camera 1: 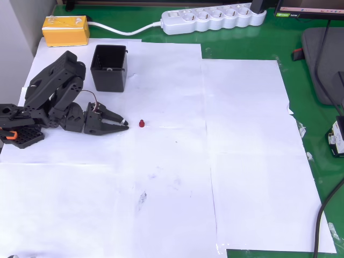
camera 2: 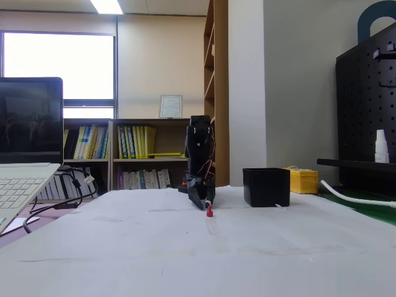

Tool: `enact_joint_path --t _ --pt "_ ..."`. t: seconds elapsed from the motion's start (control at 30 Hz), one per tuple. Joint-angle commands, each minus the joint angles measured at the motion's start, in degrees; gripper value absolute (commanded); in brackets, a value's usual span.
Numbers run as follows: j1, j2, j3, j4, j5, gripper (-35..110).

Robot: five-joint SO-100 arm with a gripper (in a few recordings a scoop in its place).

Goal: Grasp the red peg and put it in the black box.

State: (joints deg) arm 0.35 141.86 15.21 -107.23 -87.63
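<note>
Red peg first: in the overhead view we find it standing on the white paper sheets, just to the right of the gripper's tips, with a small gap of bare paper between them. Nothing holds it.

Working from the left of that view, we meet the black arm folded low over its base at the left edge, a small orange part showing on the base. Above it lies a yellow block on the green table. The gripper stretches out from the arm toward the right, close to the paper. Its two fingers converge toward one point with only a thin sliver between the tips, and we see nothing gripped between them; we read the jaws as closed or very nearly so. Just above the gripper stands the black box, open at the top, near the arm and apart from the peg. Further right, along the top edge, a white power strip lies on the green surface.

In the fixed view a laptop sits at the left. At centre we see the arm end-on, the gripper pointing down at the paper, and the peg just in front of its tip. To the right stands the box, with the yellow block behind it.
</note>
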Motion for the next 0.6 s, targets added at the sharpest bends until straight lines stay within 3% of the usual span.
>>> enact_joint_path --t 0.0,0.13,0.37,0.57 --pt "-1.0 0.4 -0.1 -2.2 -0.5 1" --pt "0.0 -0.9 -0.8 -1.1 -0.7 8" --pt "1.6 -2.5 -0.4 0.5 -0.4 34" --pt "1.8 -1.8 1.0 0.4 -0.1 38"
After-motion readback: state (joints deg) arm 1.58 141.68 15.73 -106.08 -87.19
